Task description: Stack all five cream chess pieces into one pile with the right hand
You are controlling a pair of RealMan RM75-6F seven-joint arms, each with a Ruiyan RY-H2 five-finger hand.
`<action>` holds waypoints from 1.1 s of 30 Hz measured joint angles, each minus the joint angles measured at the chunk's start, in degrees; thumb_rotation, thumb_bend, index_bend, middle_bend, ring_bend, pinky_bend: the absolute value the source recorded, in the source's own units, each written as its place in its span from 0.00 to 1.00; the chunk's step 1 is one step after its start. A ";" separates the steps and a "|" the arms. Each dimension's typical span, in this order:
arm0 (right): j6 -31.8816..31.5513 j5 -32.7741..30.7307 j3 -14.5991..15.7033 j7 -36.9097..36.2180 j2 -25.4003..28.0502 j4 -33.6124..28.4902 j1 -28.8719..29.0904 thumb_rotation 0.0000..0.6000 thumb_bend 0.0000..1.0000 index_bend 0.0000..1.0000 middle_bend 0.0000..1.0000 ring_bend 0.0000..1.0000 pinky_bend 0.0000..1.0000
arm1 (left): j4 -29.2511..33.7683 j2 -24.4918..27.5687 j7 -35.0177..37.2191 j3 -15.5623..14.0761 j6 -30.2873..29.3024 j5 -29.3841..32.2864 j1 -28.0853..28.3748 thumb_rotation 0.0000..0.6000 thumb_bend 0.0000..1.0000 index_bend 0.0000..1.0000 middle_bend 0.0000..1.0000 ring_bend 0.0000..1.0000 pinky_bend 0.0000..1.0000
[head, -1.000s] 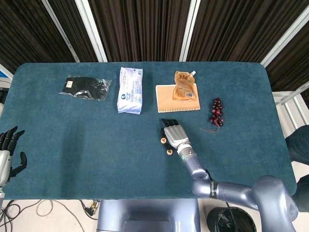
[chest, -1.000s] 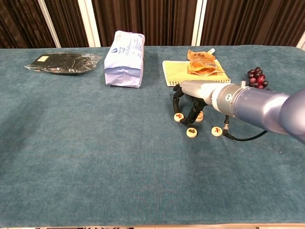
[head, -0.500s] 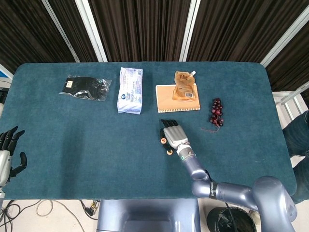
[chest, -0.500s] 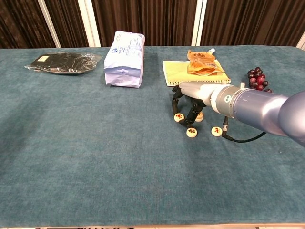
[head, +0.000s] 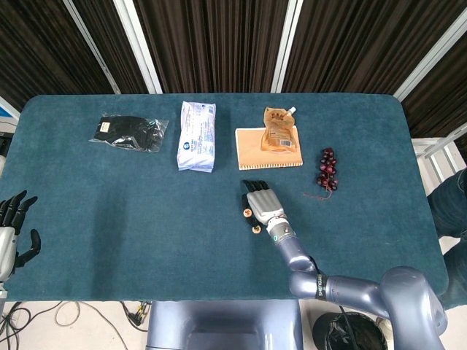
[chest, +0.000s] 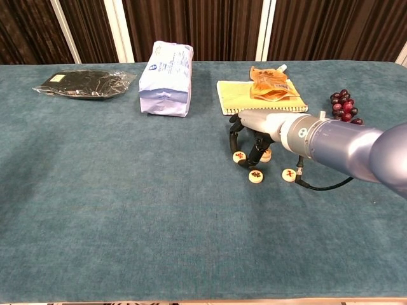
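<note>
Cream chess pieces (chest: 255, 176): three flat round discs with red or black marks show on the napped teal table (chest: 127, 210), a fourth half hidden under my right hand (chest: 257, 130). My fingers (chest: 234, 136) arch down, spread among them; whether they pinch one, I cannot tell. My left hand (head: 13, 230), dark, fingers apart, holds nothing.

The bench (chest: 95, 210) is covered in matt teal cloth with a short, felt-like nap. The cream chess pieces (chest: 255, 175) look like smooth discs with a faint sheen and red or black marks on top. The right hand (chest: 254, 130) has a smooth grey metallic-looking shell and dark fingers (chest: 233, 136). The black item (chest: 82, 82) lies in glossy clear plastic wrap; the white pack (chest: 166, 79) is crinkled plastic film. The orange pouch (chest: 270, 84) is shiny.
</note>
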State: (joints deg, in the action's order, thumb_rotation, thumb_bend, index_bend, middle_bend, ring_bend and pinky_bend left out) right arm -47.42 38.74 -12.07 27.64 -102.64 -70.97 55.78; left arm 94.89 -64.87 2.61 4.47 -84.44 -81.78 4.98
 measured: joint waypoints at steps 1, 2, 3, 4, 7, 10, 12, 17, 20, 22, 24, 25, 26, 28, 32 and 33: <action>0.04 -0.01 -0.02 0.01 -0.05 0.07 -0.01 1.00 0.41 0.49 0.00 0.00 0.00 | 0.01 0.00 0.00 -0.01 0.00 -0.01 0.00 1.00 0.62 0.13 0.00 0.00 0.00; 0.11 -0.04 -0.02 0.01 -0.09 0.14 -0.02 1.00 0.41 0.49 0.00 0.00 0.00 | 0.02 0.00 -0.01 -0.01 0.00 -0.03 0.00 1.00 0.62 0.13 0.00 0.00 0.00; 0.19 -0.08 -0.03 0.02 -0.13 0.22 -0.04 1.00 0.41 0.49 0.00 0.00 0.00 | 0.02 -0.01 -0.02 -0.02 0.00 -0.06 0.01 1.00 0.62 0.13 0.00 0.00 0.00; 0.27 -0.11 -0.03 0.03 -0.19 0.33 -0.05 1.00 0.41 0.49 0.00 0.00 0.00 | 0.02 -0.02 -0.06 -0.03 0.00 -0.07 0.01 1.00 0.62 0.13 0.00 0.00 0.00; 0.51 -0.16 -0.03 -0.02 -0.28 0.53 -0.09 1.00 0.41 0.49 0.00 0.00 0.00 | -0.01 -0.03 -0.11 -0.08 0.05 -0.09 0.02 1.00 0.62 0.13 0.00 0.00 0.00; 0.54 0.04 -0.12 -0.03 -0.30 0.65 -0.10 1.00 0.41 0.50 0.00 0.00 0.00 | -0.03 -0.07 -0.23 -0.13 0.04 -0.23 0.04 1.00 0.62 0.13 0.00 0.00 0.00; 0.58 0.12 -0.18 -0.02 -0.21 0.55 -0.10 1.00 0.41 0.52 0.00 0.00 0.00 | 0.00 -0.08 -0.26 -0.15 0.07 -0.20 0.05 1.00 0.62 0.13 0.00 0.00 0.00; 0.56 0.13 -0.39 0.05 0.00 0.07 -0.12 1.00 0.41 0.53 0.00 0.00 0.00 | 0.06 -0.04 -0.14 -0.16 0.00 -0.25 0.01 1.00 0.62 0.13 0.00 0.00 0.00; 0.52 0.20 -0.55 0.03 0.20 -0.24 -0.10 1.00 0.41 0.53 0.00 0.00 0.00 | 0.06 -0.04 -0.11 -0.18 0.00 -0.29 0.01 1.00 0.62 0.13 0.00 0.00 0.00; 0.46 0.30 -0.71 -0.07 0.42 -0.63 -0.11 1.00 0.41 0.53 0.00 0.00 0.00 | 0.06 -0.04 -0.06 -0.17 0.01 -0.27 0.01 1.00 0.62 0.13 0.00 0.00 0.00; 0.32 0.52 -0.92 -0.23 0.73 -1.19 -0.13 1.00 0.41 0.53 0.00 0.00 0.00 | 0.03 -0.09 0.00 -0.17 0.04 -0.28 0.03 1.00 0.62 0.13 0.00 0.00 0.00; 0.16 0.73 -1.09 -0.31 1.01 -1.63 -0.13 1.00 0.41 0.53 0.00 0.00 0.00 | 0.02 -0.10 -0.04 -0.18 0.06 -0.30 0.05 1.00 0.62 0.13 0.00 0.00 0.00; -0.03 0.89 -1.27 -0.36 1.25 -1.98 -0.13 1.00 0.41 0.53 0.00 0.00 0.00 | 0.03 -0.13 -0.10 -0.23 0.09 -0.37 0.07 1.00 0.62 0.13 0.00 0.00 0.00; -0.48 1.08 -1.74 -0.40 1.86 -2.68 -0.06 1.00 0.41 0.53 0.00 0.00 0.00 | 0.08 -0.15 -0.16 -0.25 0.06 -0.41 0.06 1.00 0.62 0.13 0.00 0.00 0.00; -0.98 0.65 -2.08 0.41 2.76 -3.22 0.18 1.00 0.41 0.53 0.00 0.00 0.00 | 0.18 -0.15 -0.13 -0.27 -0.16 -0.48 -0.04 1.00 0.62 0.13 0.00 0.00 0.00; -1.05 0.36 -2.14 0.58 2.95 -3.31 0.22 1.00 0.41 0.53 0.00 0.00 0.00 | 0.18 -0.14 -0.09 -0.25 -0.21 -0.48 -0.06 1.00 0.62 0.13 0.00 0.00 0.00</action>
State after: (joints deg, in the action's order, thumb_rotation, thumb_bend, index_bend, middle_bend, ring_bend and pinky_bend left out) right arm -48.47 39.10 -14.20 28.22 -99.68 -74.29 56.00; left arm 95.07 -65.02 2.52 4.22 -84.65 -82.26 4.92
